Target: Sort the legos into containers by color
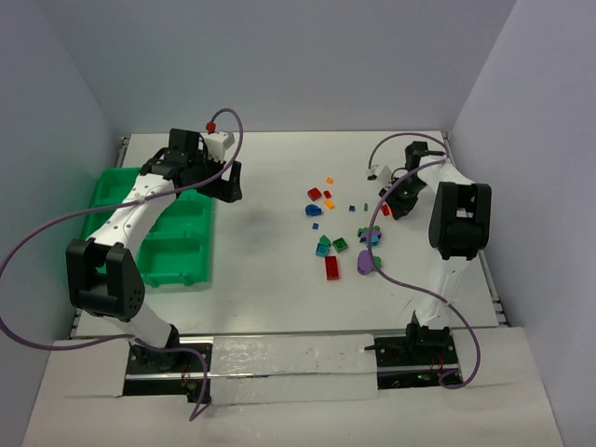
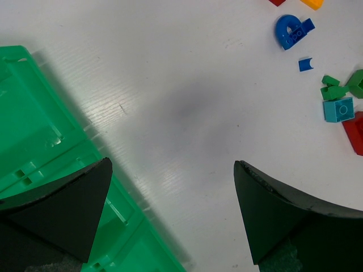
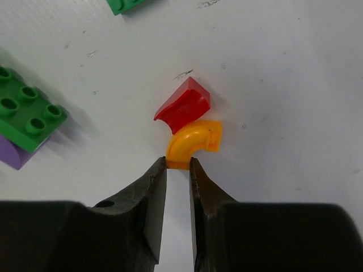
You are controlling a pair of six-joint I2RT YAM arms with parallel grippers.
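Right now my right pincer is clenched, as best I can judge, on the near end of a small orange curved plastic brick. That brick lies on the white worktop with a red wedge-shaped plastic brick touching its far side. Off to the left, a green studded plastic brick sits on top of a purple piece. My left pincer is released, spread wide and grasping nothing. It hangs over bare worktop just beside the edge of the bright green plastic tray, with a blue arch-shaped brick and a teal square brick off to its right. From overhead, the loose legos lie scattered in one patch in front of the right arm, well apart from the tray at the left. The compartments I can see hold nothing, though my left arm hides part of the grid. I judge the sort barely begun: no brick is binned, the orange one is not yet lifted, and the whole patch is left to carry across. I can read no brand, label or writing anywhere.
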